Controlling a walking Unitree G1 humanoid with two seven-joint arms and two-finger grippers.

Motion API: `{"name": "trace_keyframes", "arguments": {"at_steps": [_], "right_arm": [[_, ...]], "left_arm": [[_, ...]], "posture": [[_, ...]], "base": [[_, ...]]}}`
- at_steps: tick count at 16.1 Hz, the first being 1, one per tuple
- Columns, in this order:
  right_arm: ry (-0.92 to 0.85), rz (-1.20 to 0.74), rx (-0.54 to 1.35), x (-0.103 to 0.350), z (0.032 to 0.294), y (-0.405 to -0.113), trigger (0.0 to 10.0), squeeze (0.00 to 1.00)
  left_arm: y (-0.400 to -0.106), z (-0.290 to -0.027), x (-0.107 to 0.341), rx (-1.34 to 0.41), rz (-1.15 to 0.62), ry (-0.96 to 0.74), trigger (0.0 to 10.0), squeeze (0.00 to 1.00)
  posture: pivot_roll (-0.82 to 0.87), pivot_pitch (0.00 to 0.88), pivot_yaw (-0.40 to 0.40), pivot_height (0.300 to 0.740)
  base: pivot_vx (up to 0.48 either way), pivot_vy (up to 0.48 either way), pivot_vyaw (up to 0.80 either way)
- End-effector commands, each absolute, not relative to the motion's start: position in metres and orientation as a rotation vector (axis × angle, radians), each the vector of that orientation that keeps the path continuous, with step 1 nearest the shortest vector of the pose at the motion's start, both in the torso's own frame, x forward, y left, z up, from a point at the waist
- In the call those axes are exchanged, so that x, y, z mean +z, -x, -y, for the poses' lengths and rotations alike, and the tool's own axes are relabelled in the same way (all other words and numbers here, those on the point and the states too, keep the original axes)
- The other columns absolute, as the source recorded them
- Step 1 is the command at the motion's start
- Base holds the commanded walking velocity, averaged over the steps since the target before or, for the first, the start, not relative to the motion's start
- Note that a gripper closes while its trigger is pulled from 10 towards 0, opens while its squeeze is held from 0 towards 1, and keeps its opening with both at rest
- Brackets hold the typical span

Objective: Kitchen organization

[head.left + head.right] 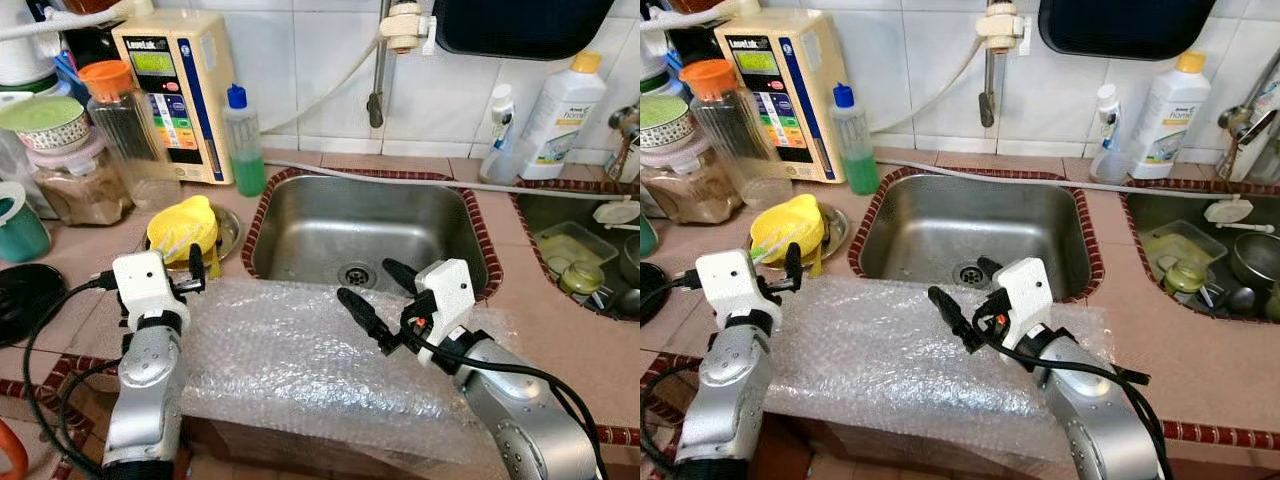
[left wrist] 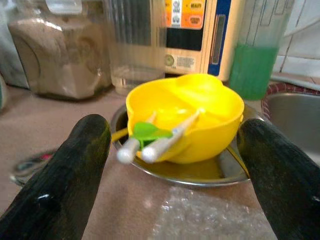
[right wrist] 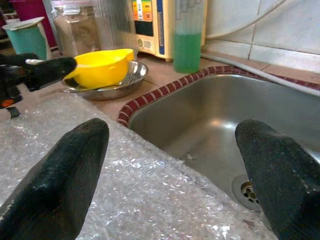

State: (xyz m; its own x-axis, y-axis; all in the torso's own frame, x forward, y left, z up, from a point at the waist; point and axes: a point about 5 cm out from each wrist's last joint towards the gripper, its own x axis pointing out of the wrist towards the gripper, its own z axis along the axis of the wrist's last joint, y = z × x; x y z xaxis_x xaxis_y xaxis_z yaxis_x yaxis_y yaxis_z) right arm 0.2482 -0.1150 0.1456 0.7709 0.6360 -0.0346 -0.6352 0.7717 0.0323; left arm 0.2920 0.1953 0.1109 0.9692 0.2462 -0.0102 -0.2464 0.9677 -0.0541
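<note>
Reaching toward the yellow bowl (image 1: 182, 226) appeared to be the step in hand, with the left claw (image 1: 192, 270) held at the left of the frame, just short of the bowl, its two black fingers (image 2: 75, 170) spread wide apart and empty. The bowl sat tilted in a shallow steel dish (image 1: 228, 232) on the table (image 1: 90, 250), beside the left rim of the sink (image 1: 360, 235). Two pale utensil handles (image 2: 160, 142) and a green piece (image 2: 147, 131) could be seen sticking out of the bowl in the left wrist view; what they were exactly could not be told.

The right claw (image 1: 380, 290) was held near the centre of the frame, over the far edge of a sheet of bubble wrap (image 1: 300, 350) that was spread across the front of the table and lapped the sink's near rim. Its fingers (image 3: 55, 185) were likewise apart, with nothing between them.

At the upper left a clear jar with an orange lid (image 1: 125, 125), a green soap bottle (image 1: 243, 140) and a cream appliance (image 1: 175, 90) stood against the tiled wall, well behind the bowl.

The organizing was judged to be at an early stage, nothing having been grasped. The next move was thought to call for the left claw to be advanced a little and lowered so that one finger passed inside the bowl's near rim and one outside it, clear of the loose handles. Since the bowl rested tilted in the dish, a slip or a rattle of the dish was considered likely if the rim was pinched off-centre.
</note>
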Motion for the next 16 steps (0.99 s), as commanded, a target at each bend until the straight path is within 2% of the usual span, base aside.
{"name": "trace_keyframes", "arguments": {"at_steps": [1, 3, 4, 5, 7, 16], "right_arm": [[-0.006, -0.025, 0.715, 0.152, 0.113, -0.246, 10.0, 0.00], [0.000, -0.024, 0.725, 0.153, 0.113, -0.245, 10.0, 0.00], [0.009, -0.023, 0.728, 0.152, 0.113, -0.244, 10.0, 0.00], [0.010, -0.023, 0.727, 0.152, 0.112, -0.243, 10.0, 0.00], [0.010, -0.027, 0.729, 0.152, 0.112, -0.243, 10.0, 0.00], [-0.021, -0.026, 0.777, 0.153, 0.110, -0.238, 10.0, 0.00]], "left_arm": [[-0.296, -0.197, 0.113, 0.268, -0.006, 0.068, 10.0, 1.00], [-0.302, -0.197, 0.117, 0.278, 0.007, 0.073, 10.0, 1.00], [-0.302, -0.199, 0.116, 0.291, 0.003, 0.063, 10.0, 0.23], [-0.302, -0.200, 0.116, 0.294, 0.005, 0.063, 10.0, 0.00], [-0.303, -0.203, 0.115, 0.304, 0.005, 0.068, 0.0, 0.00], [-0.306, -0.203, 0.113, 0.301, -0.001, 0.084, 0.0, 0.00]], "posture": [[-0.02, 0.000, 0.046, 0.740], [-0.03, 0.000, 0.054, 0.740], [-0.03, 0.000, 0.057, 0.740], [-0.03, 0.000, 0.057, 0.740], [-0.03, 0.000, 0.057, 0.740], [-0.04, 0.000, 0.056, 0.740]], "base": [[0.000, 0.000, 0.00], [0.000, 0.000, 0.00], [0.000, 0.000, 0.00], [0.000, 0.000, 0.00], [0.000, 0.000, 0.00], [0.000, 0.000, 0.00]]}}
